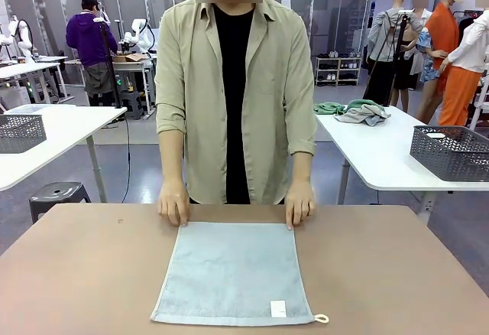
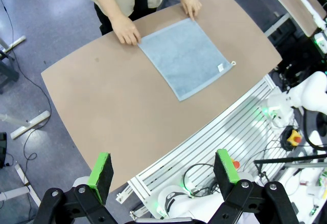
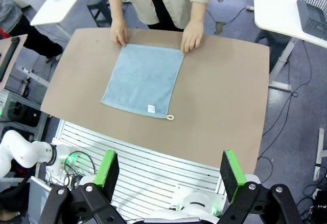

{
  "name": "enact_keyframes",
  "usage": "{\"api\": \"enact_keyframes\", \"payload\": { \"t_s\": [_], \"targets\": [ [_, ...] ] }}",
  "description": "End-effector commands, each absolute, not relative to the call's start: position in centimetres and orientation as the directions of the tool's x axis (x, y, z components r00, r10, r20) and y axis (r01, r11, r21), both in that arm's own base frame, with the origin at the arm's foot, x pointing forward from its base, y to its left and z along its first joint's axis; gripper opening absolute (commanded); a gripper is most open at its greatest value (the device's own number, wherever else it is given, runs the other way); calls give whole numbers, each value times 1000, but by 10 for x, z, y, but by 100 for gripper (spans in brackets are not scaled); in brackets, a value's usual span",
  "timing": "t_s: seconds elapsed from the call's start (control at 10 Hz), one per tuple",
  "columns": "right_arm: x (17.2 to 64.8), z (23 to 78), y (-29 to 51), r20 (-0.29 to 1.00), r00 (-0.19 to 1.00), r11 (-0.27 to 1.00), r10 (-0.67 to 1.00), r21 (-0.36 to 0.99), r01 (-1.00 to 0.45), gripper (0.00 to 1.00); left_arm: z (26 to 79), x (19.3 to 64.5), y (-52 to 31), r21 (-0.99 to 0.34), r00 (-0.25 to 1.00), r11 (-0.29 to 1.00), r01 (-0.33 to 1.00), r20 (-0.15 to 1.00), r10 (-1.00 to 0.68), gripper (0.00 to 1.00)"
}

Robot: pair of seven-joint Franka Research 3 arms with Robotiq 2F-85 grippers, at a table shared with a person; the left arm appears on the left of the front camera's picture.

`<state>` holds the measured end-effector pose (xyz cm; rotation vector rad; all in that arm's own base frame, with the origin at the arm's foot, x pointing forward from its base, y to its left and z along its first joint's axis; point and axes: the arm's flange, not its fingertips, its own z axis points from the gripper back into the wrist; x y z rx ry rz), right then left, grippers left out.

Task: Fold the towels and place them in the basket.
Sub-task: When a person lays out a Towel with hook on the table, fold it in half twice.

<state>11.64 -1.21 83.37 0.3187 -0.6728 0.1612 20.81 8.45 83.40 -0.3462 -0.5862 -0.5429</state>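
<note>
A light blue-grey towel [image 1: 233, 274] lies flat and unfolded in the middle of the brown table [image 1: 397, 274]. Its white label [image 1: 278, 308] and loop [image 1: 322, 319] are at my near edge. The person's hands [image 1: 174, 205] [image 1: 299, 206] rest on its two far corners. My left gripper [image 2: 163, 168] hangs open high above the table's near left side, well away from the towel [image 2: 184, 60]. My right gripper [image 3: 169, 169] is likewise open and high over the near edge, with the towel [image 3: 143, 78] far below it. The basket is not on the brown table.
Grey mesh bins [image 1: 19, 132] [image 1: 451, 151] sit on the white neighbouring tables to either side, and crumpled cloths [image 1: 351, 112] lie on the right one. A slatted aluminium frame [image 3: 153, 168] runs along the table's near edge. Bare tabletop surrounds the towel.
</note>
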Motion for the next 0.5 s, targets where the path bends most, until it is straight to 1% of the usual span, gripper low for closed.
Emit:
{"api": "enact_keyframes", "payload": {
  "t_s": [0.0,0.2,0.3,0.4],
  "targets": [
    [109,836,-12,647,761,936,47,238,-259,100,836,206,83,-148,690,801,580,612,-387,100],
    [109,836,-12,647,761,936,47,238,-259,100,836,206,83,-148,690,801,580,612,-387,100],
    [116,834,-12,634,772,939,44,237,-248,100,834,208,85,-155,700,805,572,603,-382,100],
    [121,837,-4,627,769,936,126,182,-302,100,840,210,75,-107,676,796,595,603,-424,100]
  ]
}}
